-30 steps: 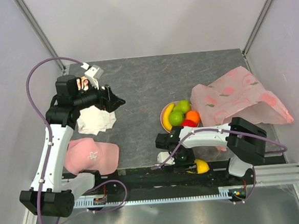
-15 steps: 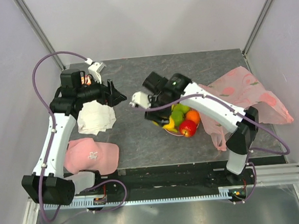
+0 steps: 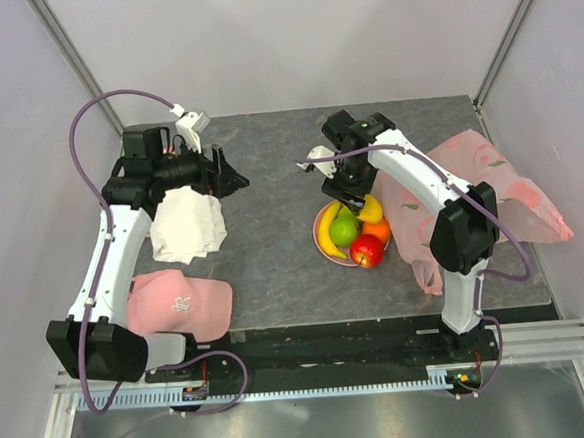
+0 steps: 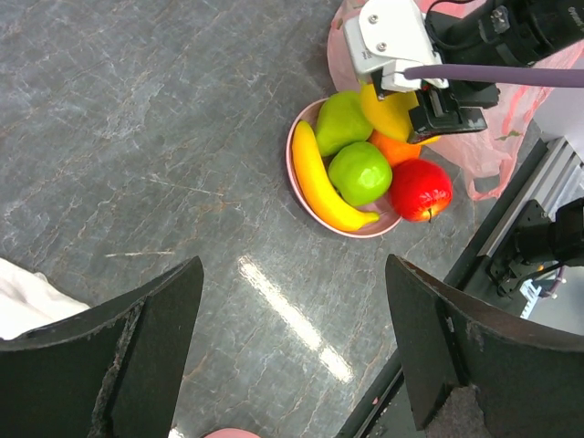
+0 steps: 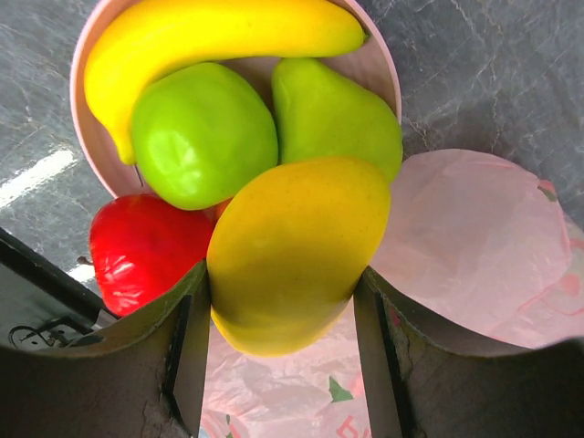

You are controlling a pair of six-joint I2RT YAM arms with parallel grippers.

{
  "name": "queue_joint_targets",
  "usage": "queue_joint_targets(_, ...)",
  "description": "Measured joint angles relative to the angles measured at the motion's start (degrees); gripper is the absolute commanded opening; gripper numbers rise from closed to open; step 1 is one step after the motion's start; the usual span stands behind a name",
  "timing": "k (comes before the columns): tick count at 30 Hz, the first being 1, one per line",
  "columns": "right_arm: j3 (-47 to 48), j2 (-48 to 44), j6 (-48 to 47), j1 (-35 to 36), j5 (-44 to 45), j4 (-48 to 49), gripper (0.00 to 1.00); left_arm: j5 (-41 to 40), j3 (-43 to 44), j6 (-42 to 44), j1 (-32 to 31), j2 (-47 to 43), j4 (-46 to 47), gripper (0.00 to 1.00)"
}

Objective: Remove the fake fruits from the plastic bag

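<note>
So, the yellow mango [image 5: 297, 228] is clamped in my right gripper [image 5: 281, 274], one finger on each flank. It hangs right over the pile on the pink plate [image 5: 87, 137], at the side nearest the plastic bag [image 3: 476, 191]. I can't tell whether its underside rests on the fruit below or sits just above it. In the right wrist view its long axis runs diagonally, lower left to upper right. That's roughly along the fingers, with the fatter end pointing toward the plate.

Under and around it:
- a green apple [image 5: 203, 132] and a pear-shaped green fruit [image 5: 338, 114], side by side and touching
- a red apple [image 5: 146, 246] at the near edge
- an orange [image 4: 392, 151], mostly hidden under the mango
- a banana [image 3: 325, 235] curved along the plate's left rim, its long axis running near to far in the top view

The plate is pretty packed, and those fruits crowd the space directly below the mango.

The bag lies crumpled on the right side of the table [image 3: 273, 240]. One edge is just beside the plate, and my right arm crosses above it.

My left gripper [image 4: 292, 265] is well apart on the left, jaws spread wide with nothing between them, looking across at the plate. Below that arm there's a white cloth [image 3: 185, 226], and nearer me a pink cap [image 3: 178, 302] with a logo.
</note>
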Motion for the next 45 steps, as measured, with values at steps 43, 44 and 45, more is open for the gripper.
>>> queue_joint_targets(43, 3.93, -9.88, 2.82, -11.43, -2.38, 0.17, 0.98, 3.02, 3.21, -0.5, -0.31, 2.64, 0.0, 0.84)
queue_joint_targets(44, 2.23, -12.94, 2.27, -15.52, -3.63, 0.42, 0.98, 3.32, 3.65, -0.57, -0.72, 2.75, 0.0, 0.85)
queue_joint_targets(45, 0.57, -16.06, 1.46, -19.89, -4.83, 0.24, 0.97, 3.37, 4.09, -0.57, -1.73, 2.86, 0.0, 0.86)
